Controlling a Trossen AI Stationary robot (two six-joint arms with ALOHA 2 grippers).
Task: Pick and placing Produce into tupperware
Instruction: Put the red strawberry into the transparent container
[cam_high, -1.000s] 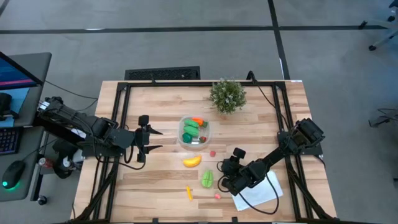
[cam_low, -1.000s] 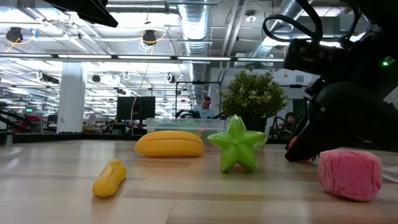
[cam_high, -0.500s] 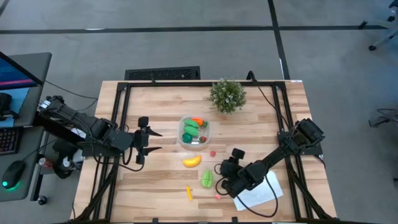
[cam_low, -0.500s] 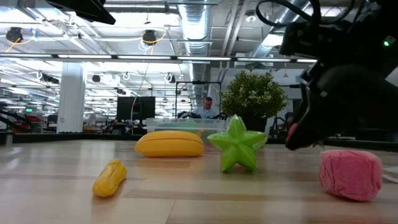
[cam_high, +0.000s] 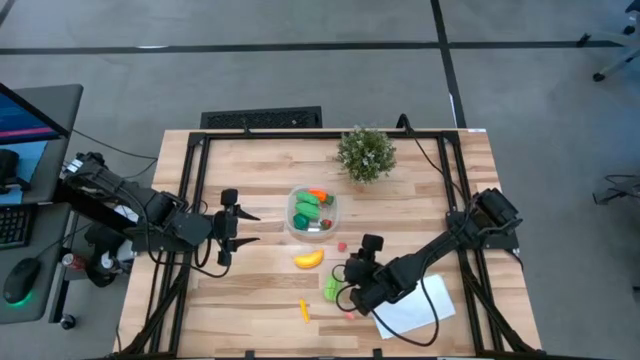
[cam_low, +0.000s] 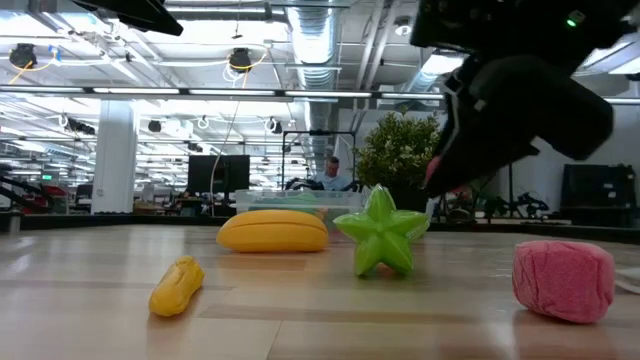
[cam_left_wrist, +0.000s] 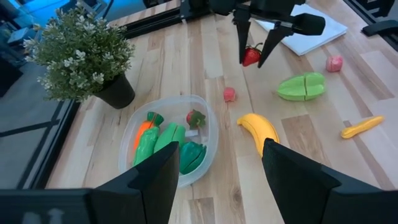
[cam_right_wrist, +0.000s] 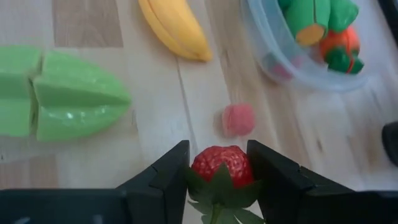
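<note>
My right gripper (cam_right_wrist: 219, 177) is shut on a red toy strawberry (cam_right_wrist: 221, 163) with green leaves, above the table between the green star fruit (cam_high: 333, 288) and a pink berry (cam_high: 341, 246). The left wrist view shows it too (cam_left_wrist: 256, 57). My left gripper (cam_high: 246, 225) hangs open to the left of the clear tupperware (cam_high: 331, 214), which holds green pieces, an orange carrot and a strawberry. A yellow banana (cam_high: 309, 259), a small yellow-orange piece (cam_high: 304, 310) and a pink piece (cam_high: 349, 315) lie on the table. My right gripper pinches the strawberry by its two sides (cam_right_wrist: 199, 163) between both fingers (cam_right_wrist: 169, 173), its leafy end toward the wrist. The fingers slant down from the table's right side. The strawberry is lifted clear of the table (cam_left_wrist: 250, 56).
A bushy potted plant (cam_high: 366, 152) stands beyond the tupperware near the far edge. A flat white sheet (cam_high: 418, 310) lies under the right arm at the near right. Bare wood shows at the table's near left.
My right gripper has risen from the table with the strawberry between its fingers and moved toward the table's left, over the star fruit's right side. The strawberry now hangs clear of the wood. The left arm has kept still.
</note>
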